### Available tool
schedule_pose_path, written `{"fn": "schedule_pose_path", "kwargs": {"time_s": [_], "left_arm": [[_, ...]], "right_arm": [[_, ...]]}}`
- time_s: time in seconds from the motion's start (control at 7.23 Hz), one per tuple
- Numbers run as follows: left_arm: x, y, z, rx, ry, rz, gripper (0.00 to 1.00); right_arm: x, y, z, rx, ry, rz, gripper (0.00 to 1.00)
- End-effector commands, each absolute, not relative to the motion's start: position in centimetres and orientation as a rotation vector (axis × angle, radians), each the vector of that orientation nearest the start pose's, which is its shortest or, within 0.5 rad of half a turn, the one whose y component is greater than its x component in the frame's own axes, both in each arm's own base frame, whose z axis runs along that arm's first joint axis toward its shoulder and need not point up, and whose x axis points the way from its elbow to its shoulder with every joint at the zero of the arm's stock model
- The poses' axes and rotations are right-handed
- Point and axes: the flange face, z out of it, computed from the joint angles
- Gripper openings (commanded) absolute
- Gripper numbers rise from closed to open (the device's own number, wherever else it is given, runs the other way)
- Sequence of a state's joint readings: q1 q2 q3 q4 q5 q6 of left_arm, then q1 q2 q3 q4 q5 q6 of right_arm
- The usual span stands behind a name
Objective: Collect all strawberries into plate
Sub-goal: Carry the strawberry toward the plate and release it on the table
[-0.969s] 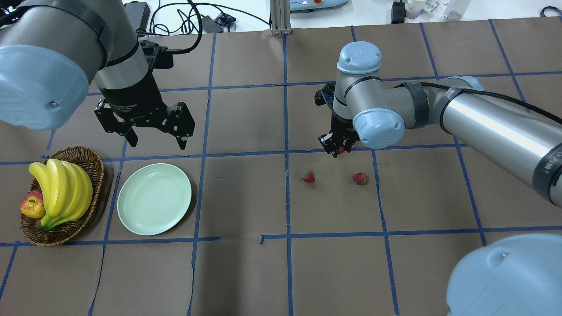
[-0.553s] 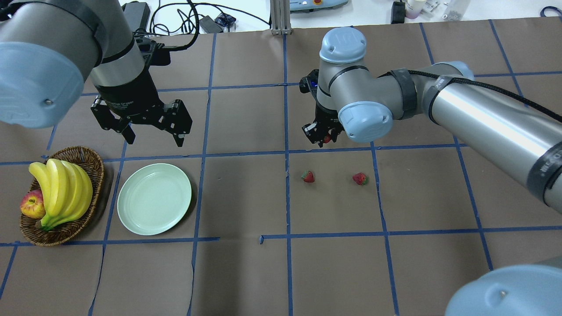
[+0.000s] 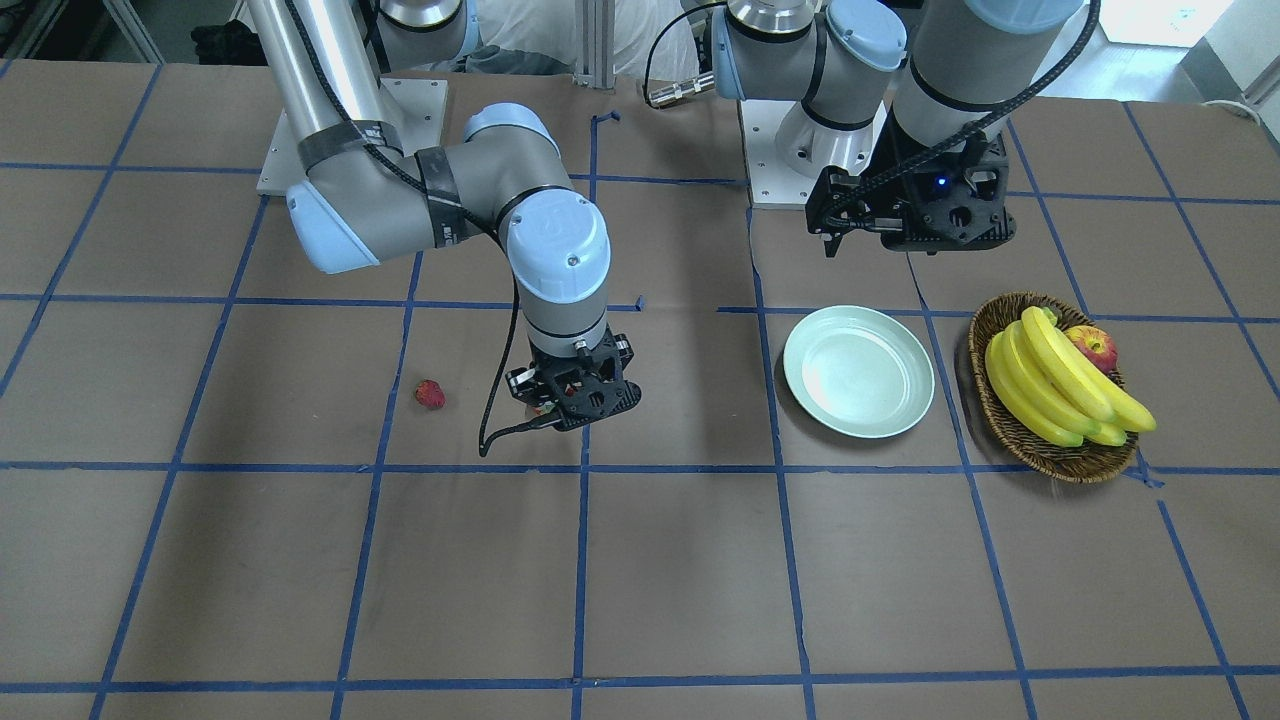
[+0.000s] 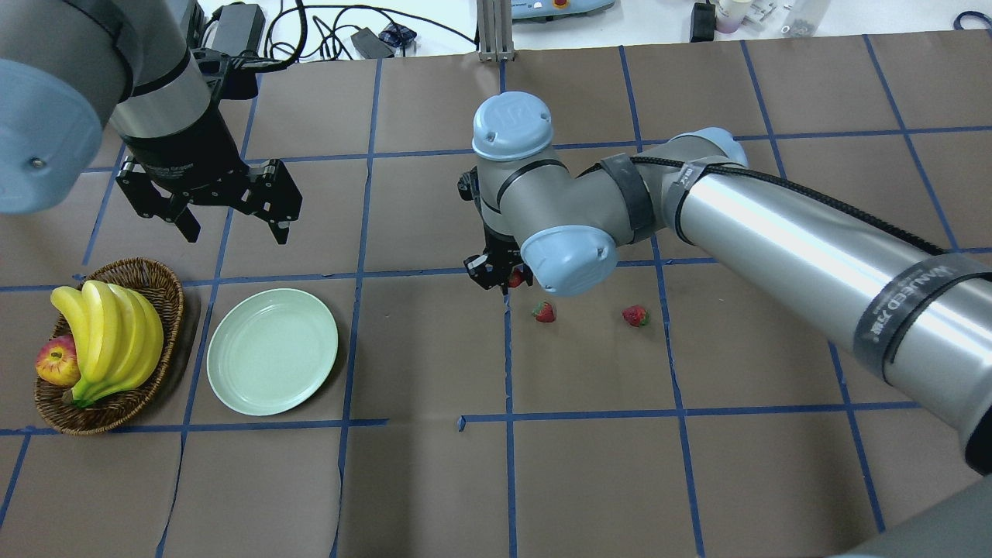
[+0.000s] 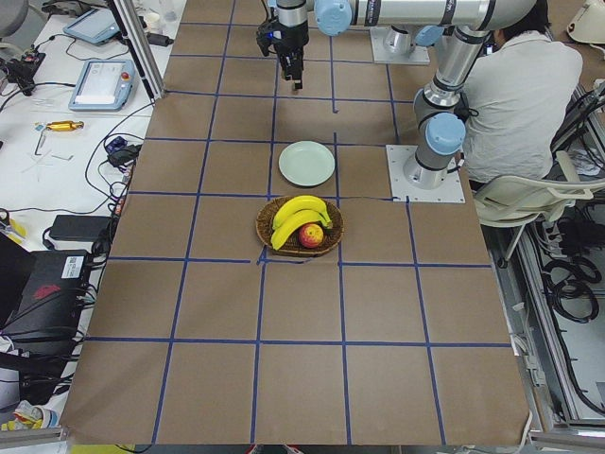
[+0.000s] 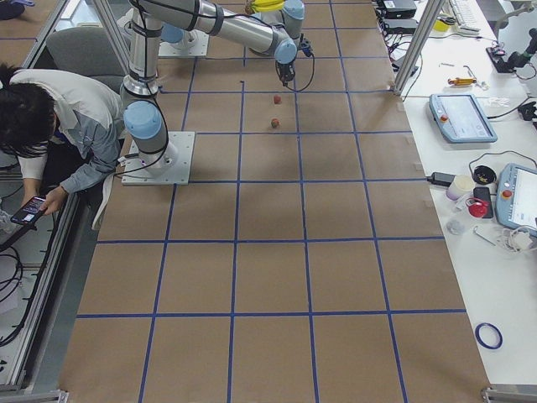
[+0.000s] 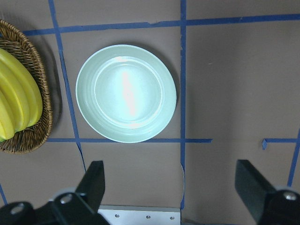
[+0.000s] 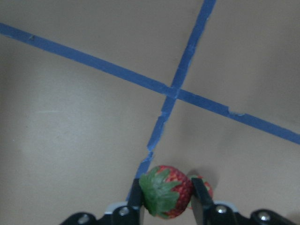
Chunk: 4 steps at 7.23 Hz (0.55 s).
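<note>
Clamping one strawberry (image 8: 161, 187) in the right gripper (image 8: 166, 199), well apart from the plate (image 4: 272, 350): plain at the wrist, nearly hidden overhead. Showing two loose strawberries (image 4: 544, 312) (image 4: 635, 315) overhead, only one from the front. Holding the left gripper (image 4: 235, 232) spread wide near the plate.

I'm working in a robotics lab: the counter (image 4: 434, 480) is papered brown and gridded with blue tape (image 4: 509, 465), and teach pendants (image 6: 460, 117) and cables (image 4: 310, 35) lie on white benches (image 6: 503, 277) well beyond the right pincer (image 4: 504, 280).
</note>
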<state>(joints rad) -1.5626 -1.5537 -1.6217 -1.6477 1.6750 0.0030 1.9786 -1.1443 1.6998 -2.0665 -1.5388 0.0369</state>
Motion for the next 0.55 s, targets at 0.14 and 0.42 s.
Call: {"fn": "schedule_pose_path", "kwargs": {"time_s": [0.14,0.42], "left_arm": [[-11.4,-47.5,46.5,-0.015,3.034,0.167,1.00],[-11.4,-47.4,46.5,-0.015,3.034,0.167,1.00]], "right_arm": [[41.5,-49.1,20.7,-0.598,3.033,0.118,0.00],[42.5,-49.6,19.2,-0.602,3.024,0.142,0.00]]}}
